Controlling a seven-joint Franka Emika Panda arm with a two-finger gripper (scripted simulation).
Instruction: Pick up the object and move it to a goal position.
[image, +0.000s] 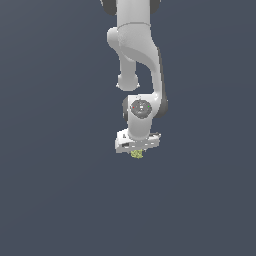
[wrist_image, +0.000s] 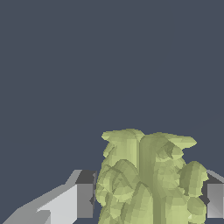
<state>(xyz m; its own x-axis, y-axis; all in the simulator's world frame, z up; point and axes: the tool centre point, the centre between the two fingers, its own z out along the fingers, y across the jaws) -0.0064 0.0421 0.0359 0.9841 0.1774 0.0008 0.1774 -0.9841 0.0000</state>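
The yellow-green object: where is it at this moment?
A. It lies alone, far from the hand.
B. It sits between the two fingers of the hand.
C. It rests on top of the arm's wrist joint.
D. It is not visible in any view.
B. In the wrist view the lumpy yellow-green object fills the space between the two fingers, and in the exterior view it shows just under the white hand.

Arm (image: 136, 50): glossy white rounded links, dark joint bands
Wrist (image: 141, 108): grey round cap
Gripper (image: 137, 150): white flat body
Fingers (wrist_image: 84, 200): grey pads
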